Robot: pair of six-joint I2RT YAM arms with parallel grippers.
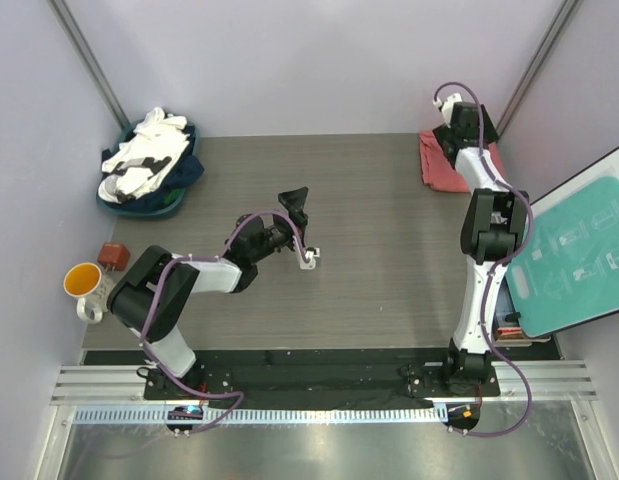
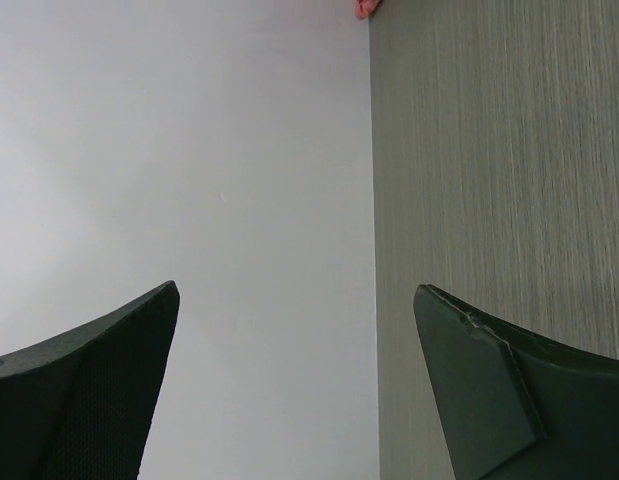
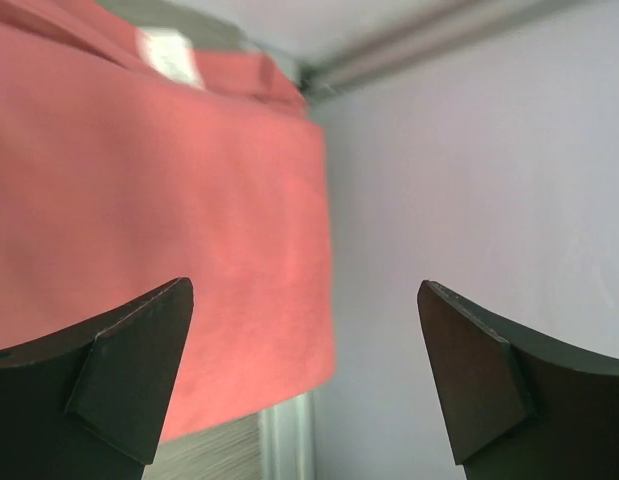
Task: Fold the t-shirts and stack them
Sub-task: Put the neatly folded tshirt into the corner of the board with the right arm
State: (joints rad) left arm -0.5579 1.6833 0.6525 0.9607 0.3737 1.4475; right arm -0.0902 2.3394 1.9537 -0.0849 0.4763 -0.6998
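Observation:
A folded coral-red t-shirt (image 1: 441,165) lies at the table's far right corner; in the right wrist view it (image 3: 159,200) fills the left side, with its white neck tag (image 3: 169,55) at the top. My right gripper (image 1: 447,128) hovers over its far edge by the wall, open and empty (image 3: 305,287). White and dark navy t-shirts (image 1: 147,158) are piled in a teal basket (image 1: 139,208) at the far left. My left gripper (image 1: 294,203) is open and empty above the middle of the table (image 2: 297,291), with a sliver of the coral shirt (image 2: 364,8) far ahead of it.
An orange-lined mug (image 1: 84,283) and a small brown object (image 1: 114,255) sit at the table's left edge. A teal board (image 1: 579,260) leans at the right. Walls close in the back and the sides.

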